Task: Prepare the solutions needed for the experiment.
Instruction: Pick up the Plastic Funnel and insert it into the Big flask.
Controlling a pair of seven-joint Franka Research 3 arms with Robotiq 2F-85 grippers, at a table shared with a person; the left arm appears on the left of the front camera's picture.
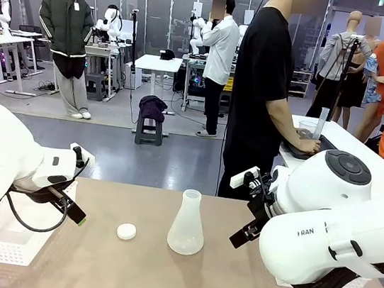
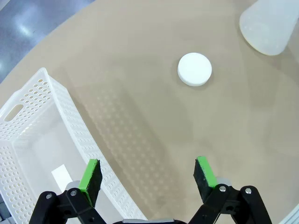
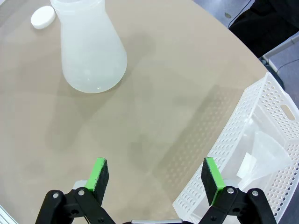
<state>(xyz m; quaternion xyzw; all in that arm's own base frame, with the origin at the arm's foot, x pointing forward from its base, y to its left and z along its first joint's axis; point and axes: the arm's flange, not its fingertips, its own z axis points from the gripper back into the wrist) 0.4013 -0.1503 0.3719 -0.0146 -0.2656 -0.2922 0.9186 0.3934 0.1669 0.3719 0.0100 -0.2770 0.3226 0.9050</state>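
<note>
Both agape: left tool, right tool.

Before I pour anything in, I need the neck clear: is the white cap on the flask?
No, the white cap lies on the table apart from the conical flask.

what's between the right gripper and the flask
Bare tan tabletop, seen in the right wrist view: nothing lies between the open right gripper and the flask. The white basket sits off to one side.
</note>
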